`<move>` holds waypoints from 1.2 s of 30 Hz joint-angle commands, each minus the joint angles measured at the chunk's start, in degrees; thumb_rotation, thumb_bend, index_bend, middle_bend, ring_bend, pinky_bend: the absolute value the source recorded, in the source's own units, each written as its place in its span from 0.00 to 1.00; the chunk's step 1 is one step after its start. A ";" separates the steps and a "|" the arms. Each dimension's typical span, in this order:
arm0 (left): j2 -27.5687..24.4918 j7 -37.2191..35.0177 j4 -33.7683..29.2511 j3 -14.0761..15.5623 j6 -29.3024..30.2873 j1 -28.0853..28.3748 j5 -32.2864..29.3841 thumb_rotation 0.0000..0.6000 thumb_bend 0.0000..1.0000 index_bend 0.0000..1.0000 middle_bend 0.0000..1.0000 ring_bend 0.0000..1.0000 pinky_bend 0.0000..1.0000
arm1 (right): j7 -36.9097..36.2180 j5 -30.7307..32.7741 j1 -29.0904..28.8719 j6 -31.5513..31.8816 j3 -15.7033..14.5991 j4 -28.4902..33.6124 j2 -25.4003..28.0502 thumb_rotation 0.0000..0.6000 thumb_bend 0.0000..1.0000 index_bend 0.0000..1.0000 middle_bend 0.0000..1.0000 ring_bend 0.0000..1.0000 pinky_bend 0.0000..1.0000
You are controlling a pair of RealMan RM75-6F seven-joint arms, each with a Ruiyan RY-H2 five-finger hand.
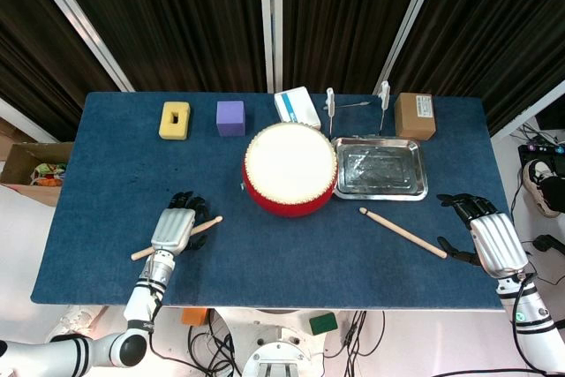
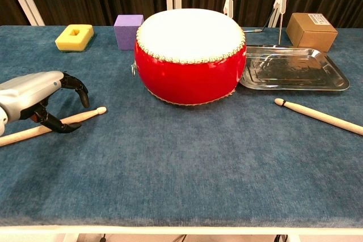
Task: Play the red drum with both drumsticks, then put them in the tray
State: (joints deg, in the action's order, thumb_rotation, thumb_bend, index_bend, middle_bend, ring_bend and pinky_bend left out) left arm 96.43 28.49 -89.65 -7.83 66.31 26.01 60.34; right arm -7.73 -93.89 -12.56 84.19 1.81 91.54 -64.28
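Drum (image 1: pixel 290 169) first: a squat red barrel with a pale cream skin on top and a line of small studs around the rim, standing upright near the middle of the blue-covered table (image 1: pixel 282 262). It bears no writing that can be read.

Just right of the drum, a shiny metal tray (image 1: pixel 380 169) lies flat, nearly touching it. In front of the drum to the right, a plain light-wood drumstick (image 1: pixel 403 232) lies on the cloth, its rounded tip toward the drum and its butt end near the right hand (image 1: pixel 490 238). That hand hovers apart from the stick with fingers spread and holds nothing.

In front of the drum to the left lies the second drumstick (image 2: pixel 54 124), tip toward the drum. The left hand (image 2: pixel 35 101) arches over its shaft, dark fingertips (image 2: pixel 84 98) curved down on either side of it; the stick lies on the cloth and the grasp has not closed, so this hand too is empty with fingers apart.

Behind the drum sit a purple cube (image 1: pixel 230 117), a yellow sponge block (image 1: pixel 175 120) further left, a white box (image 1: pixel 297 108) and a brown cardboard box (image 1: pixel 414 116) with a pale label too small to read. Two thin white posts (image 1: pixel 330 103) stand behind the tray.
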 commanded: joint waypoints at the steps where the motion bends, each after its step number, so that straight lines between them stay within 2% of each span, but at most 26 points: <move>1: 1.16 0.71 1.40 -0.16 0.93 0.07 -0.93 1.00 0.31 0.42 0.19 0.06 0.07 | -0.23 0.20 0.17 0.04 0.01 -0.18 -0.07 1.00 0.22 0.25 0.35 0.24 0.32; 12: 0.74 0.81 2.02 1.33 0.45 -0.38 -1.76 1.00 0.34 0.46 0.19 0.06 0.07 | -0.99 0.49 0.64 -0.21 -0.23 -1.12 -0.68 1.00 0.22 0.25 0.35 0.24 0.32; 16: 1.58 0.01 2.71 1.61 0.37 -0.32 -1.15 1.00 0.40 0.53 0.19 0.06 0.07 | -1.27 0.55 1.00 0.04 -0.33 -1.31 -0.73 1.00 0.21 0.25 0.35 0.24 0.32; 19: 2.88 -4.24 3.68 0.86 2.73 -1.11 1.70 1.00 0.48 0.59 0.23 0.08 0.08 | -1.55 0.68 1.31 0.27 -0.38 -1.48 -0.74 1.00 0.21 0.25 0.35 0.23 0.32; 23: 3.47 -14.99 4.99 -0.45 7.13 -3.03 7.50 1.00 0.53 0.60 0.30 0.13 0.11 | -1.98 0.72 1.73 0.74 -0.39 -1.57 -0.55 1.00 0.22 0.25 0.35 0.24 0.32; 27: 2.78 -29.29 6.13 -1.58 11.64 -5.34 13.25 1.00 0.54 0.60 0.32 0.15 0.13 | -2.66 0.78 2.13 1.46 -0.19 -1.38 -0.05 1.00 0.21 0.25 0.35 0.24 0.32; 31: 3.77 -45.46 10.28 -2.49 16.17 -7.58 17.63 1.00 0.54 0.59 0.35 0.17 0.18 | -3.75 0.93 2.20 1.05 -0.31 -1.27 0.25 1.00 0.22 0.25 0.35 0.24 0.32; 36: 7.55 -64.81 17.39 -4.06 17.13 -9.05 17.86 1.00 0.56 0.59 0.39 0.22 0.29 | -4.33 1.57 1.87 -2.00 -1.52 -1.70 -0.76 1.00 0.22 0.25 0.35 0.24 0.32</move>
State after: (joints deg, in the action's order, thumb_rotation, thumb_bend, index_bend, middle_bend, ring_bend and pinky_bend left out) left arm 100.87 -20.60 -79.06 -9.90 79.96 19.55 75.08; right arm -11.78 -92.64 -10.59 82.90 0.69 90.03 -64.63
